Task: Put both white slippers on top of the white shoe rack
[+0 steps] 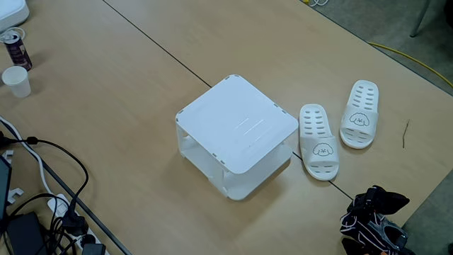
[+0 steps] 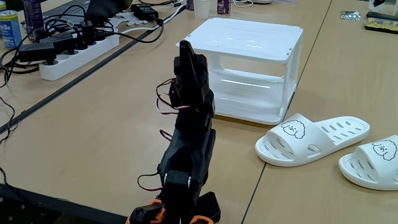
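A: Where's the gripper (image 2: 186,50)?
B: In a fixed view it rides atop the black arm (image 2: 186,155), which rises from the near table edge, folded and pointing up in front of the rack. It has hold of nothing. From behind I can't tell how far the jaws stand apart; they look close together, but that's a guess at best.
A: And the rack (image 1: 237,127)?
B: White, boxy, flat top bare, a lower shelf showing beneath. It sits mid-table, just beyond the arm.
A: The slippers?
B: Both on the table, beside the rack, not on it. In a fixed view the near slipper (image 1: 318,142) lies just right of the rack, the far slipper (image 1: 359,115) just beyond it, side by side, puppy faces up.
A: Anything else?
B: A power strip (image 2: 74,53) with tangled cables at the far left, a paper cup (image 1: 17,81) and a can (image 1: 15,48) near the table's corner.
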Tool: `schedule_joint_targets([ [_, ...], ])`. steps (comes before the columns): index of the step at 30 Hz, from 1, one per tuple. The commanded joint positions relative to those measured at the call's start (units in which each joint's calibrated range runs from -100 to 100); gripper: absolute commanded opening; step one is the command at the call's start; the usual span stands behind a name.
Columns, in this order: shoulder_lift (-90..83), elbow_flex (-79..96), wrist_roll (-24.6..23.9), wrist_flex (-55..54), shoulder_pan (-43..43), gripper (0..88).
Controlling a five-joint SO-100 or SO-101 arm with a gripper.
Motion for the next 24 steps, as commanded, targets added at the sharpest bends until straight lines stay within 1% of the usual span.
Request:
schedule_joint_targets([
  [1, 0.19, 0.27, 0.42, -0.17, -0.44, 0.7],
  [11, 1.03, 0.27, 0.42, 0.61, -0.52, 0.7],
  [14, 1.11, 0.09, 0.42, 6.39, -0.11, 0.7],
  [16, 1.03, -1.36, 0.42, 10.87, 0.14, 0.7],
  [18, 1.11, -5.05, 0.42, 17.35, 2.93, 0.7],
  [22, 1.11, -13.17, 0.42, 33.83, 12.72, 0.7],
  [24, 1.20, -18.59, 0.42, 44.27, 18.31, 0.7],
])
